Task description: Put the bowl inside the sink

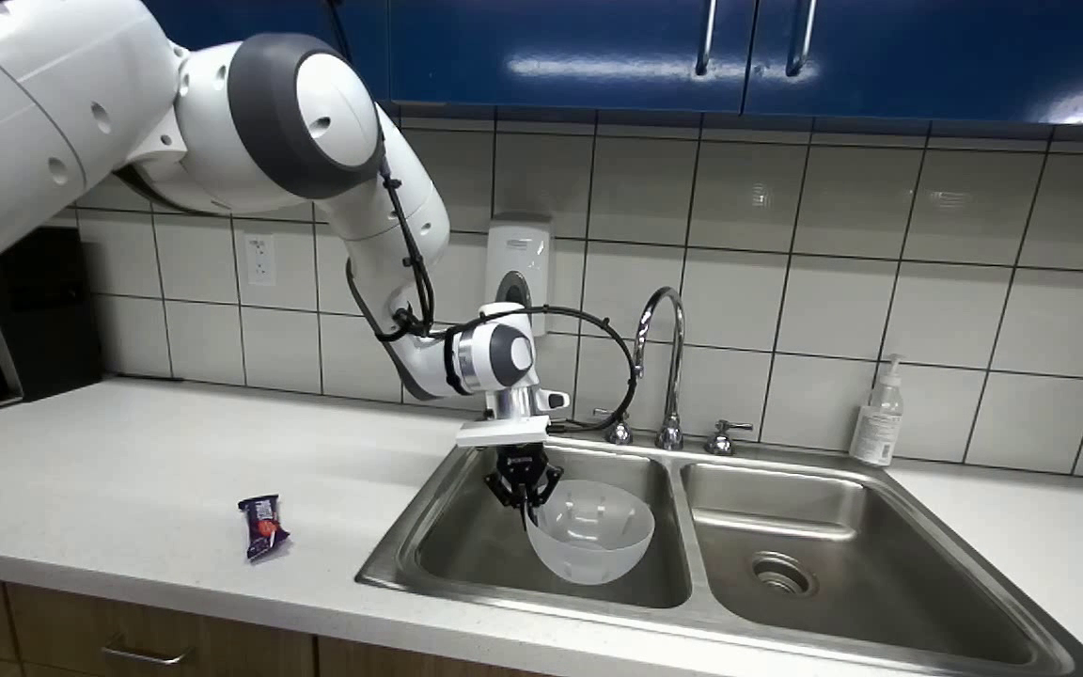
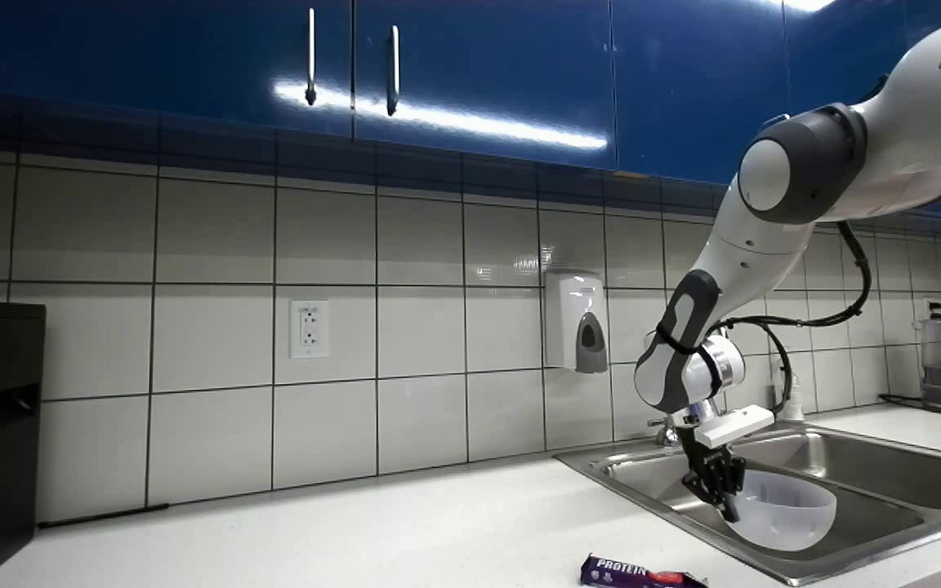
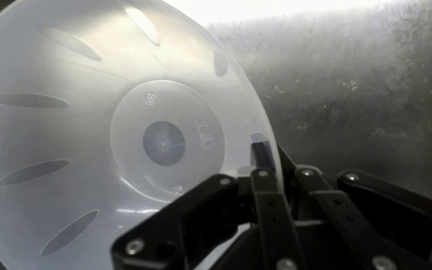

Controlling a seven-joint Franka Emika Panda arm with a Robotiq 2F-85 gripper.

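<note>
The bowl (image 1: 588, 555) is round, translucent and whitish. In both exterior views it appears over the sink basin nearer the wrapped bar, roughly upright; it also shows in an exterior view (image 2: 789, 514). How far it hangs above the basin floor cannot be told. My gripper (image 1: 525, 517) is shut on the bowl's rim, pointing down. In the wrist view the fingertips (image 3: 274, 159) pinch the bowl's wall, one inside and one outside. The bowl (image 3: 163, 108) fills the left of that view, with grey sink metal (image 3: 351, 105) beyond. The stainless double sink (image 1: 699, 555) has its far basin's drain visible.
A chrome faucet (image 1: 673, 376) with two handles stands behind the sink. A soap pump bottle (image 1: 878, 423) is at the back. A purple wrapped bar (image 1: 263, 527) lies on the white counter (image 1: 147, 470). A wall dispenser (image 1: 518, 259) hangs behind the arm. Blue cabinets (image 1: 570, 52) are overhead.
</note>
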